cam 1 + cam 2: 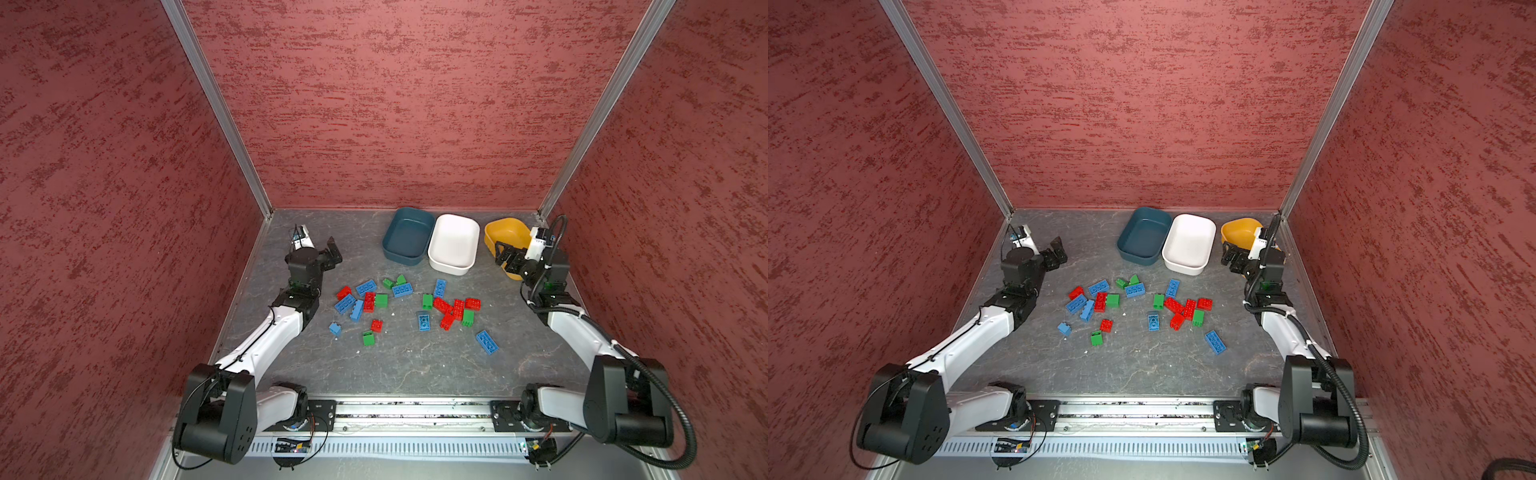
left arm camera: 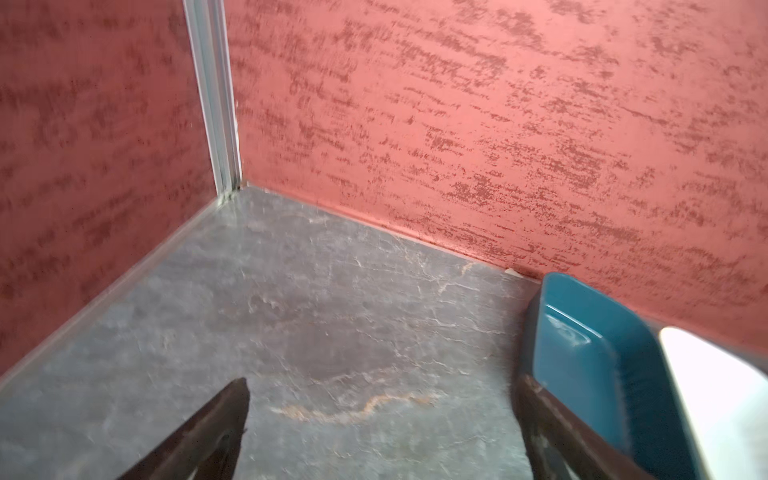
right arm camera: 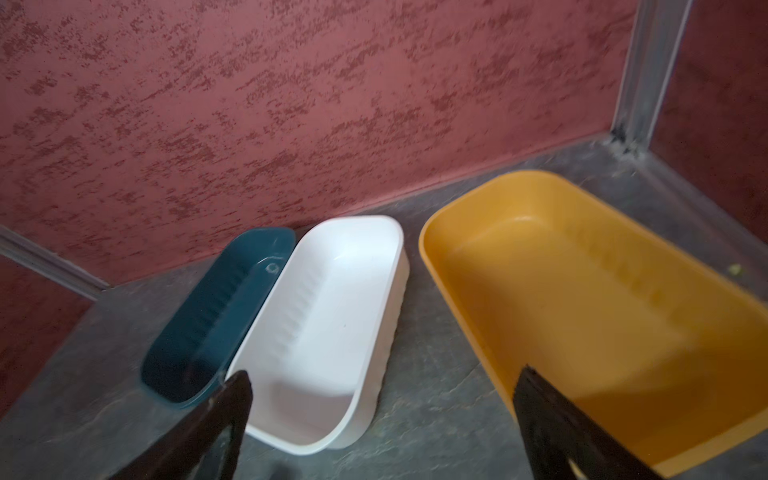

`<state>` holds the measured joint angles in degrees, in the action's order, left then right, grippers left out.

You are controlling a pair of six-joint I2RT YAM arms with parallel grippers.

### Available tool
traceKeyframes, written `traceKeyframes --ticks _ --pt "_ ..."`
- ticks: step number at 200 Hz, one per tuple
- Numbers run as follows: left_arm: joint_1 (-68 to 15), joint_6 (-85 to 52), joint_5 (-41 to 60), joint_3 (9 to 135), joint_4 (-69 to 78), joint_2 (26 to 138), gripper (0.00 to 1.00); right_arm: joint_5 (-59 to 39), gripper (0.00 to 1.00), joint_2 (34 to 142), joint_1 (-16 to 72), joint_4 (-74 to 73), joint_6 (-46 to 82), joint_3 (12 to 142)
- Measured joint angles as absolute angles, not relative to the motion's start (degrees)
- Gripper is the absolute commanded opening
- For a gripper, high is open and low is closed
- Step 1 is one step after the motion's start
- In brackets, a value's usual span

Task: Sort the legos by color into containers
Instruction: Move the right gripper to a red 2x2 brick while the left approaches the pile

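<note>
First, fix one colour to each tub. Swing the left tool (image 1: 333,252), spread wide and holding nothing, back toward its arm and inward onto the legos (image 1: 369,302), scattered on the counter (image 1: 399,374) near it. Pinch one brick across its short sides, clear of neighbours. Draw the right tool (image 1: 505,255), likewise released and empty at the near rim of the yellow tub (image 1: 496,223), beside the white tub (image 1: 449,269) and teal tub (image 1: 401,253), back too.
</note>
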<state>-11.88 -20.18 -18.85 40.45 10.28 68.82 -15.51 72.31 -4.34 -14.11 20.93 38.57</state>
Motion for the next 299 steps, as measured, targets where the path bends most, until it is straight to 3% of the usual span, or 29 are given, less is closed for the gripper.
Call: traceKeyframes --ticks 28,43,113,153,244,299 --pt "-12.34 -30.2 -16.58 41.28 1.78 69.38 0.99 -20.97 0.98 72.34 -3.77 -4.45 28.34 37.91" --pt "-12.58 -32.82 -14.72 41.89 -1.43 70.94 0.99 -21.15 0.92 72.69 -2.79 0.91 30.41 37.76" --pt "-15.75 -34.28 -13.1 47.27 -8.78 76.18 1.0 -13.61 0.74 83.42 4.8 19.57 30.11 40.16" --pt "-15.81 -34.26 -13.04 47.31 -9.47 77.49 0.99 -10.96 0.7 88.25 8.64 21.69 29.61 44.6" --pt "-17.41 -34.22 -13.87 48.29 -11.97 77.87 0.99 1.02 0.46 93.8 16.38 27.92 26.96 50.48" --pt "-26.76 -33.61 -16.05 54.15 -16.14 80.01 0.99 1.32 0.36 95.02 17.3 28.34 25.85 52.18"
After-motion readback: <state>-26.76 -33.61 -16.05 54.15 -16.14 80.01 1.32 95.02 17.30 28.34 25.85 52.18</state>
